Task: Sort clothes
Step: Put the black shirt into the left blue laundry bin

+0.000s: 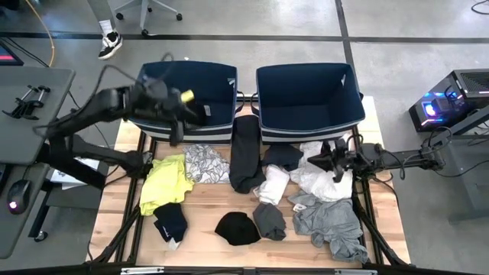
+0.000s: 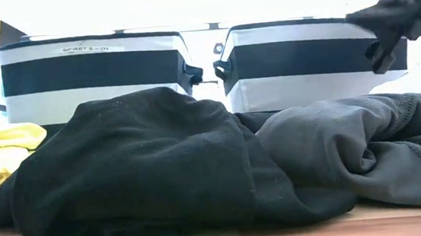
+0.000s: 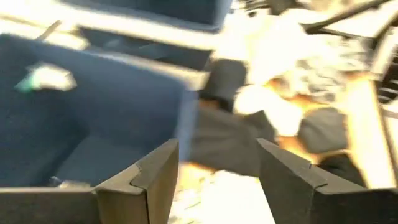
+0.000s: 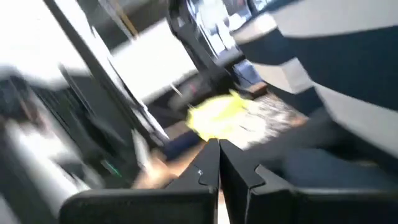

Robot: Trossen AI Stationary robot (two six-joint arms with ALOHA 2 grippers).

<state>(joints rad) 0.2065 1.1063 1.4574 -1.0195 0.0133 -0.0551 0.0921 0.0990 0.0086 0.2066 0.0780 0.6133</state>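
Wooden table (image 1: pixel 229 248), left bin (image 2: pixel 92 75) labelled "BASKET", rest unreadable, clothes (image 1: pixel 252 179) strewn

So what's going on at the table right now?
The robot is sorting clothes. The left gripper hangs open and empty over the left bin. The right gripper is shut, holding nothing, low by the white garment in front of the right bin. The neon yellow garment and the black garment lie unsorted on the table.
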